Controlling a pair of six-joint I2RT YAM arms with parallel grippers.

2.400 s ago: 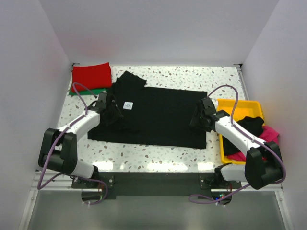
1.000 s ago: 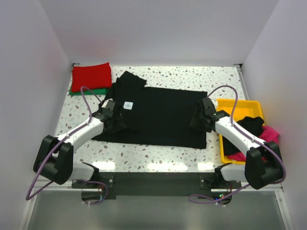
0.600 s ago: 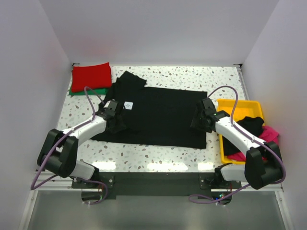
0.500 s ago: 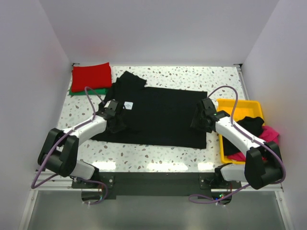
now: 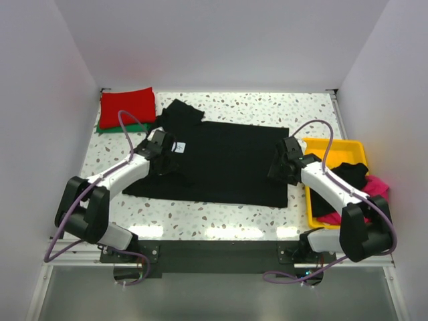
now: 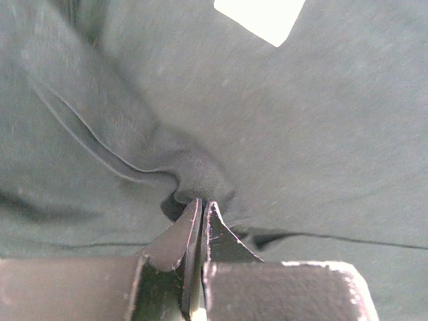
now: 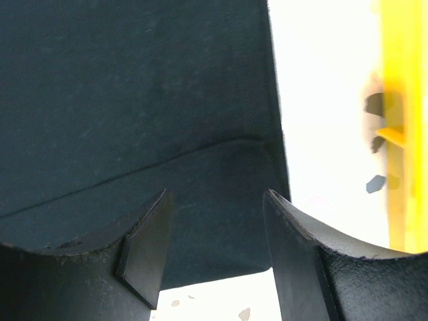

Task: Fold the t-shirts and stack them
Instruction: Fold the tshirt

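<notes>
The left arm has barely moved and stays over the left part of the table. Its left gripper (image 6: pixel 202 208), half spread a second ago, is now pinched tight on a small raised fold of the black t-shirt (image 5: pixel 227 160). That shirt lies spread across the middle of the speckled table (image 5: pixel 221 214), collar to the left and hem to the right, much where it lay before. The right gripper (image 7: pixel 215 200) has barely shifted: its jaws stand wide over the shirt's near-right corner, holding nothing. The yellow tray (image 5: pixel 313 200) sits at the right edge, with a second black shirt (image 5: pixel 351 174) and a pink shirt (image 5: pixel 379 186) heaped in it. At the far left, a folded red shirt (image 5: pixel 127 105) rests on a green shirt (image 5: pixel 127 127). The white neck label (image 5: pixel 179 146) shows just beyond the pinch.
</notes>
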